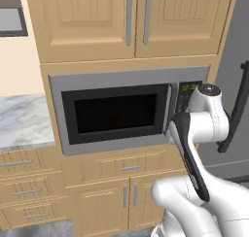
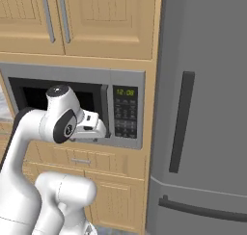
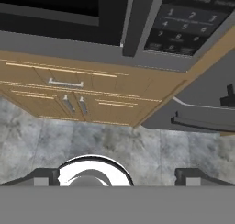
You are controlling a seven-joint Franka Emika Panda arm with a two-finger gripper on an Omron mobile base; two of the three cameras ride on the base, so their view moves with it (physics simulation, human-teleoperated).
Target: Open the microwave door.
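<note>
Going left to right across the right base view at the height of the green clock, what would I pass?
White robot arm → black glass microwave door → dark keypad panel with green display → tan wooden cabinet edge → grey fridge with its long dark handle.

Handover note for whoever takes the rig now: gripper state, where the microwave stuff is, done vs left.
Gripper: open, holding nothing, fingertips wide apart, just in front of the microwave's lower right.
Microwave: built in under the tan upper cabinets, fridge to its right.
Microwave door: looks shut; its dark vertical handle stands left of the keypad.
Done: approach.
Left: grasp the handle, pull the door open.
</note>
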